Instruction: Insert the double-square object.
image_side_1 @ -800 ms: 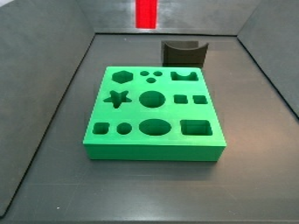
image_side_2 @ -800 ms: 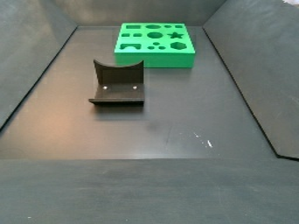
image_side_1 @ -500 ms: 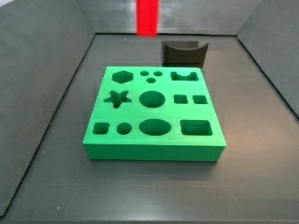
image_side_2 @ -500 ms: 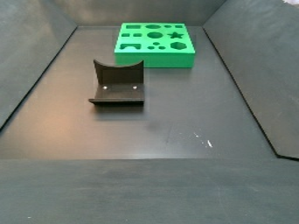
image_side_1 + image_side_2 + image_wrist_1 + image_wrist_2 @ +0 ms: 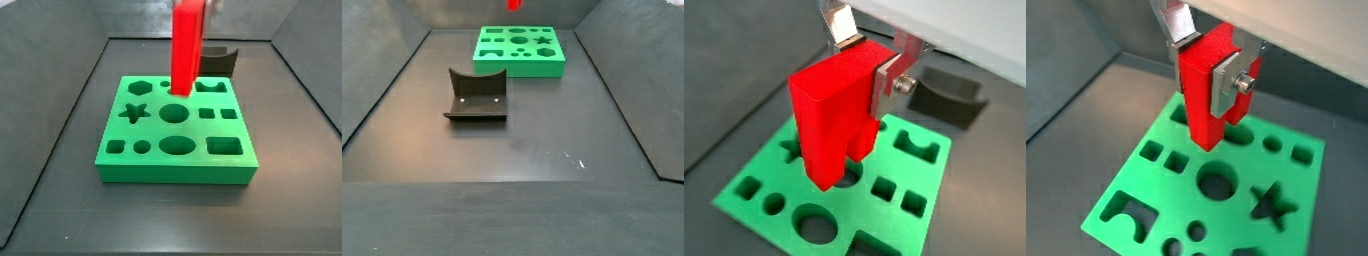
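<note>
My gripper [image 5: 869, 55] is shut on the double-square object [image 5: 831, 110], a tall bright red stepped block that hangs upright from the silver fingers [image 5: 895, 78]. Both wrist views show it, and the other one [image 5: 1207, 90] has the gripper [image 5: 1207, 62] clamped near the block's top. In a side view the block [image 5: 187, 45] hangs over the back half of the green board [image 5: 181, 160], its lower end just above the board's back rows of holes. Another side view shows only the block's tip [image 5: 513, 4] at the frame's edge, above the board [image 5: 519, 62]. The gripper's fingertips just show at the top edge of one side view.
The dark fixture [image 5: 476, 95] stands on the floor away from the board; it also shows behind the board in a side view [image 5: 225, 62] and in a wrist view [image 5: 945, 95]. Grey walls enclose the dark floor [image 5: 516, 150].
The red block has come down a good way and moved a little toward the board; earlier only its lower end showed high behind the board.
</note>
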